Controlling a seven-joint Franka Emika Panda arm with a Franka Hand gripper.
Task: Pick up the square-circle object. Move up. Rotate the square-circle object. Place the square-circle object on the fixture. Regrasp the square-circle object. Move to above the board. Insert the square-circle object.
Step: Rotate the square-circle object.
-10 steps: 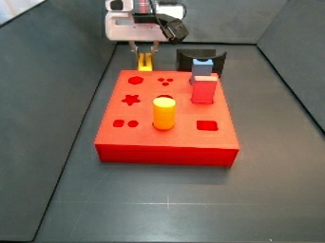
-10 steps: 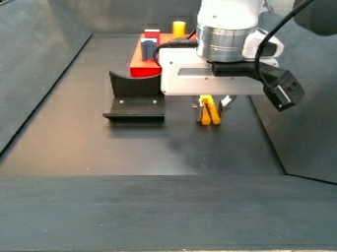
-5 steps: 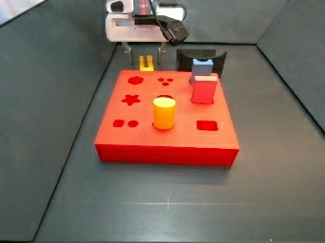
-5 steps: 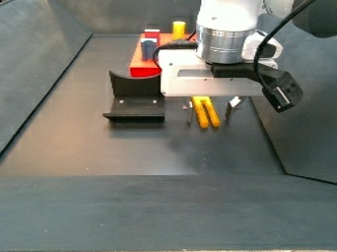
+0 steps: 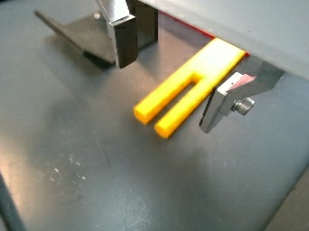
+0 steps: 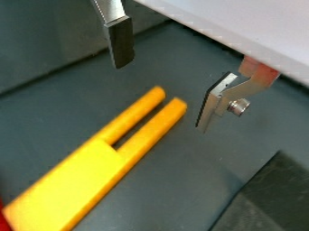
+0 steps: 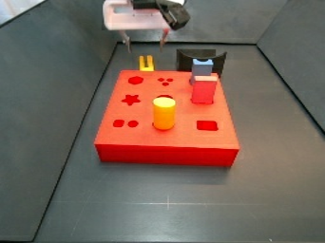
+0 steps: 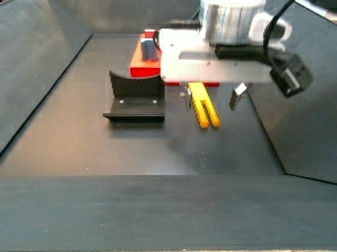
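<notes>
The square-circle object [image 8: 202, 105], a long slim yellow-orange forked bar, lies flat on the dark floor between the board [image 8: 142, 61] and the back wall. It also shows in both wrist views [image 5: 187, 90] [image 6: 108, 153] and behind the board in a side view [image 7: 146, 64]. My gripper [image 8: 211, 92] hangs open and empty above the bar, with its fingers [image 5: 125, 41] [image 6: 215, 101] well apart and clear of it. The gripper also shows in a side view [image 7: 148, 40]. The black fixture [image 8: 134, 98] stands on the floor left of the bar.
The red board [image 7: 165, 150] carries a stubby yellow-orange cylinder [image 7: 164, 112], a small red cuboid [image 7: 202, 91] and a blue-grey piece [image 7: 202, 66]. The fixture [image 7: 200, 54] stands behind these. Dark walls close in both sides.
My gripper has risen straight up from floor level. The bar stays flat on the floor where it was, not lifted.
</notes>
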